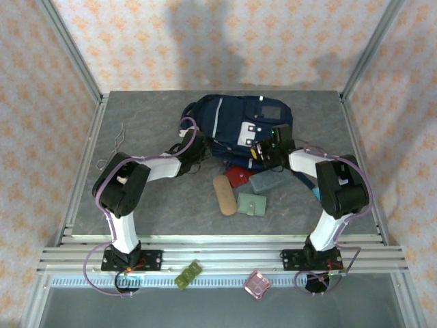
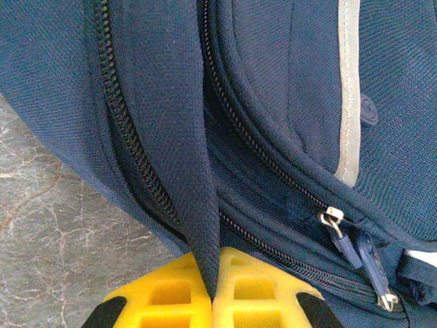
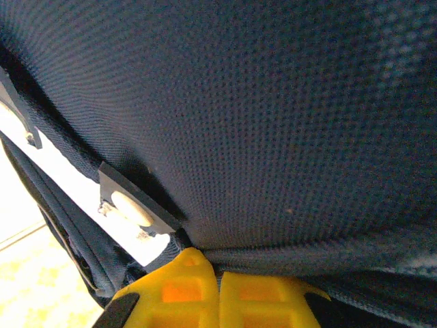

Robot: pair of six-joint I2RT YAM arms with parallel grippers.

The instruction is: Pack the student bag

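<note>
Robot lab cell, aluminium frame [image 1: 218, 254], wallpapered panels [image 1: 136, 41], grey tabletop [image 1: 150, 198]

The bag [image 1: 235, 123] overruns every edge of both wrist views, its inside hidden. Left fingers [image 2: 140, 295] and right fingers [image 3: 259, 301] are cut off at the bottom. A green bit [image 1: 188, 275] and a pink bit [image 1: 257, 283] on the near rail [image 1: 225, 256] are too small to name.

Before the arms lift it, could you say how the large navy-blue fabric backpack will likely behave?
Probably floppy: the navy-blue fabric backpack creases where the left end effector pinches it. It would likely sag, since it lies slumped. Its coarse weave seems unlikely to slip.
</note>
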